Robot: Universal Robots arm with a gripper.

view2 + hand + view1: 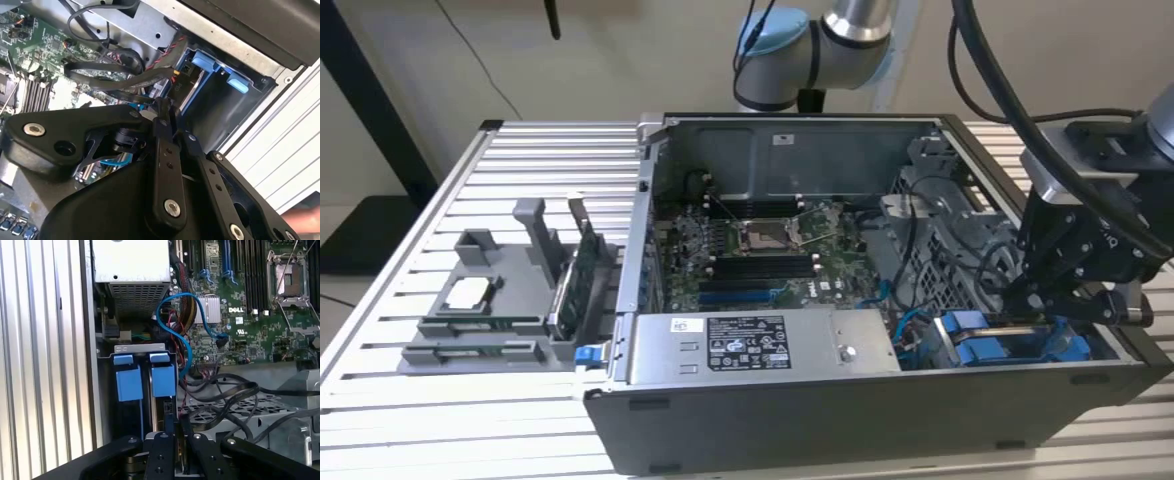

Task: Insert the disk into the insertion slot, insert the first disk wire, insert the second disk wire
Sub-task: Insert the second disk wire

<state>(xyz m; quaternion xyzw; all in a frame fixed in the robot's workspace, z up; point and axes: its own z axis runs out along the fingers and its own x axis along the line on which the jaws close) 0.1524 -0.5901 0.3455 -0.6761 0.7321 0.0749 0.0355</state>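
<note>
Gripper [1047, 300] down inside the open computer case [761, 425], at its front corner on the exterior view's right, fingers pinched nearly together on something thin; what exactly, I cannot tell. Disk [159, 405] sits in the insertion slot [107, 435], blue carrier tabs showing. Wire-plugging looks to be underway; fine alignment at the connector is what counts.

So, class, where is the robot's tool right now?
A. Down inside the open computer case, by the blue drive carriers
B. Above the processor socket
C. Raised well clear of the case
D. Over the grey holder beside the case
A: in the exterior view the tool reaches into the open computer case, next to the blue drive carriers.
</note>
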